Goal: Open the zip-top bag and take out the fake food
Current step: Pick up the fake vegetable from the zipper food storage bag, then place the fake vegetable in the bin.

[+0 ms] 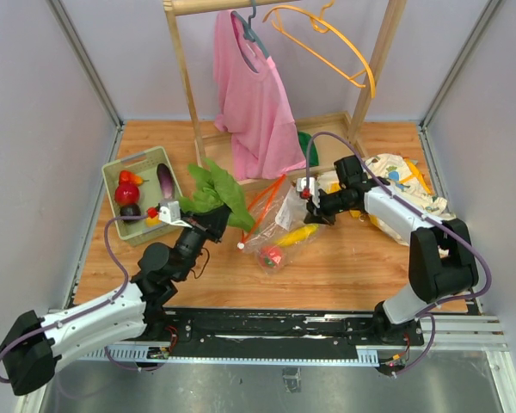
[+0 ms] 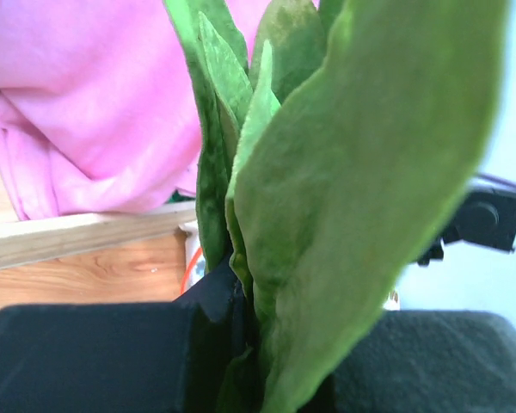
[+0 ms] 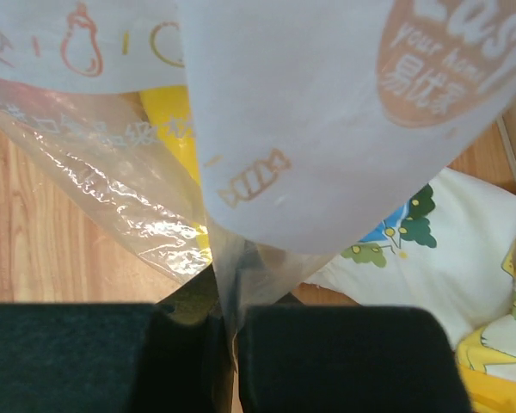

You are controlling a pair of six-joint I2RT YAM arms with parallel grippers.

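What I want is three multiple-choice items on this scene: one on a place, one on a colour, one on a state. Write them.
1. In the top view, the pale green tray lies:
A) left of the zip-top bag
B) right of it
C) inside it

2. The hanging shirt is:
A) blue
B) pink
C) black

3. The right gripper is:
A) open over bare wood
B) shut on the zip-top bag
C) shut on a hanger

Answers:
1 A, the tray is left of the bag in that view.
2 B, its cloth is plainly pink.
3 B, the right wrist view shows bag film pinched between its pads.
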